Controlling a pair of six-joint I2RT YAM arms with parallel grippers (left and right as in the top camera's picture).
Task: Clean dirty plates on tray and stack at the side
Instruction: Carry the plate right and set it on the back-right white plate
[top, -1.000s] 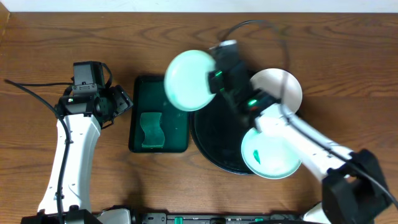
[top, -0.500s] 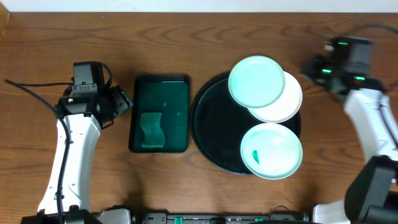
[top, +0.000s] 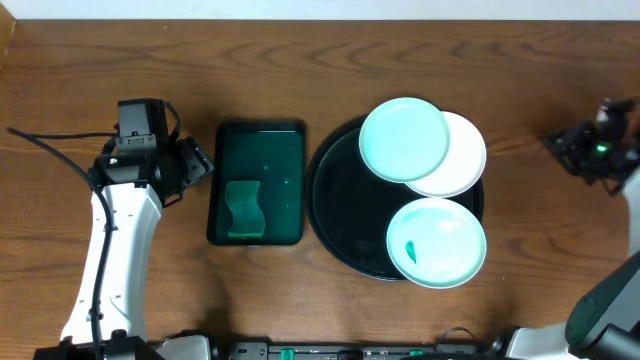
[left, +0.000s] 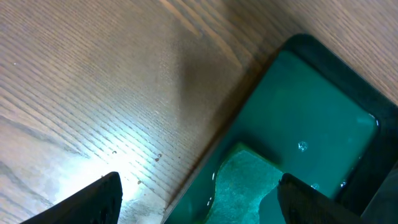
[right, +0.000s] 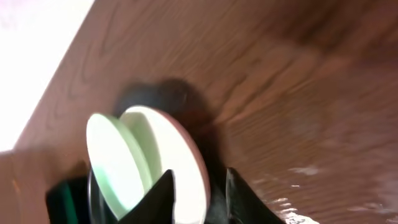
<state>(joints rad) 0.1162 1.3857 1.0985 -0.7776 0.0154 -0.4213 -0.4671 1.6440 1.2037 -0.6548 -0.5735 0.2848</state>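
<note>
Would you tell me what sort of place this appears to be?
Likely a robot test bench: a plain wooden table, a cabled robot arm, and plates staged on a black tray.

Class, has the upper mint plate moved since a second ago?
Yes. The mint plate moved right, away from the green tray, onto the white plate.

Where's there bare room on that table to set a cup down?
Bare wood: right of the black tray, along the far edge, and in front of the green tray. The black tray's left half is free; three plates crowd its right.
</note>
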